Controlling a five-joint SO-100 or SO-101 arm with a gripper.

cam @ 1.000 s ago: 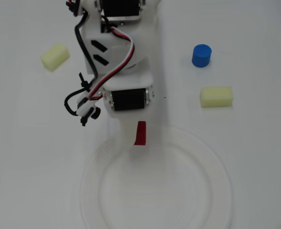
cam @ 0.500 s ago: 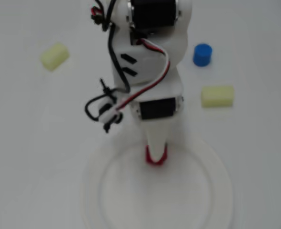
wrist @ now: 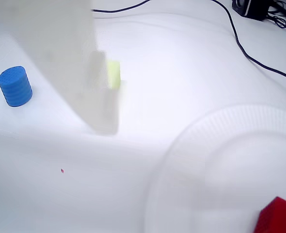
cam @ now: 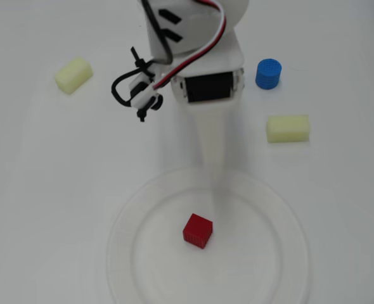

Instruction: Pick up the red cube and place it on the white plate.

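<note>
The red cube [cam: 197,230] rests on the white plate [cam: 282,253], a little left of the plate's middle, with nothing holding it. In the wrist view the cube [wrist: 279,217] shows at the bottom right corner, on the plate [wrist: 215,145]. My gripper [cam: 220,189] is a motion-blurred white streak that reaches from the arm down to the plate's far rim, above and clear of the cube. In the wrist view the gripper [wrist: 106,127] is a blurred white finger at the upper left. The blur hides how the jaws stand.
A blue cylinder [cam: 269,73] stands at the upper right, with a pale yellow block [cam: 288,128] below it; another yellow block [cam: 73,75] lies at the upper left. In the wrist view the cylinder [wrist: 15,86] is at the left, a yellow block [wrist: 113,74] sits behind the finger, and black cables [wrist: 259,60] run top right.
</note>
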